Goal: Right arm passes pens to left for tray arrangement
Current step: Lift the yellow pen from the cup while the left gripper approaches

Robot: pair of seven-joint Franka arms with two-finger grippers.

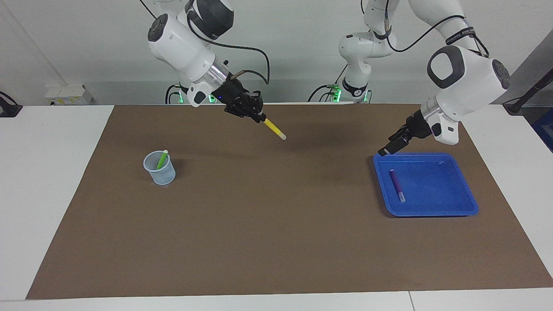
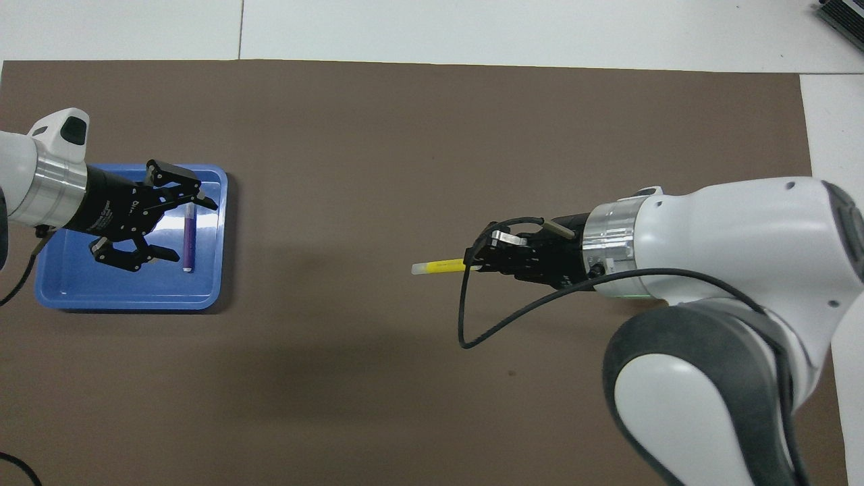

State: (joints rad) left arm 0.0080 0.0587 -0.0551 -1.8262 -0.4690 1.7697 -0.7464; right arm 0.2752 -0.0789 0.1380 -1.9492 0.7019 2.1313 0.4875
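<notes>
My right gripper (image 1: 260, 119) (image 2: 476, 264) is shut on the yellow pen (image 1: 275, 129) (image 2: 439, 266), which it holds slanted above the middle of the mat, pale tip pointing toward the left arm's end. The purple pen (image 1: 397, 184) (image 2: 190, 236) lies loose in the blue tray (image 1: 432, 211) (image 2: 121, 287). Over the tray hangs my left gripper (image 1: 386, 149) (image 2: 196, 230), raised, open and empty. The green pen (image 1: 162, 159) stands in a translucent cup (image 1: 160, 172) toward the right arm's end. In the overhead view the right arm hides the cup.
A brown mat (image 1: 268, 224) covers most of the white table (image 1: 47, 181). A black cable (image 2: 472, 337) loops down from the right wrist. Nothing else stands on the mat between the cup and the tray.
</notes>
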